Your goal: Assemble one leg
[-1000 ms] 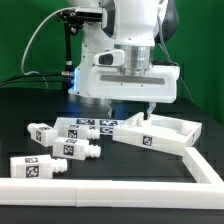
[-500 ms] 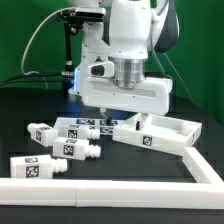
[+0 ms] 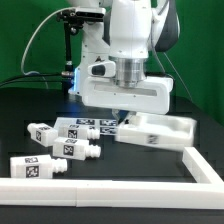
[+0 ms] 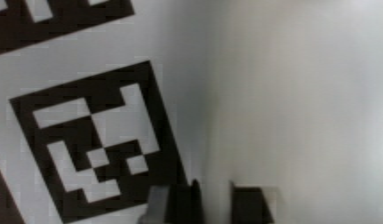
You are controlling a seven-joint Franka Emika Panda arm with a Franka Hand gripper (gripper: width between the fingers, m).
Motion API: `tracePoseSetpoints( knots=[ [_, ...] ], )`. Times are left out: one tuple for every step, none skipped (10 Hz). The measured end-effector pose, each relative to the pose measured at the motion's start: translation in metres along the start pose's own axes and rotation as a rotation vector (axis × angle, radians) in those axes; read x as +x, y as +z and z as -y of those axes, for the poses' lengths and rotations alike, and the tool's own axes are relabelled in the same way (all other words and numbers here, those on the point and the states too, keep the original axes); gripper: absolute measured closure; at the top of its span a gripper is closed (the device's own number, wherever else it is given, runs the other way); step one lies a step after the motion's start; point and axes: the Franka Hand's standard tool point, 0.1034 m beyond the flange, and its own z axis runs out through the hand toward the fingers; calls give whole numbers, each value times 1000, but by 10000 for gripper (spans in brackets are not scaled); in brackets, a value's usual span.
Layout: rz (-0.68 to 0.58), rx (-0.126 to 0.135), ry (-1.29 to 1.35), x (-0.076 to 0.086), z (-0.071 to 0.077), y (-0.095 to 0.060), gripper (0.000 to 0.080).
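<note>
Four white legs with square tags lie at the exterior view's left. My gripper is down on the near-left part of the large white tray-like panel, away from the legs. In the wrist view the fingertips stand close together around a strip of the white panel, next to a black tag. The gripper looks shut on the panel's wall.
The marker board lies flat between the legs and the panel. A long white L-shaped rail runs along the front and up the exterior view's right side. The robot's base and cables stand behind.
The hand has come down onto the panel. The panel has shifted slightly toward the exterior view's right and turned a little. The legs have not moved.
</note>
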Motion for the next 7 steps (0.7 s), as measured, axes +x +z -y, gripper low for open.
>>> tracePoseSetpoints(
  knots=[
    [-1,1,-37,3,-2,-1,744],
    [3,6,-150,20,-18,-7,744],
    [4,18,-183,41,-26,-19,744],
    [9,30,-227,58,-24,-34,744],
    [17,37,-257,69,-23,-45,744],
    [67,36,-251,78,-19,-53,744],
    [52,37,-258,86,-14,-57,744]
  ],
)
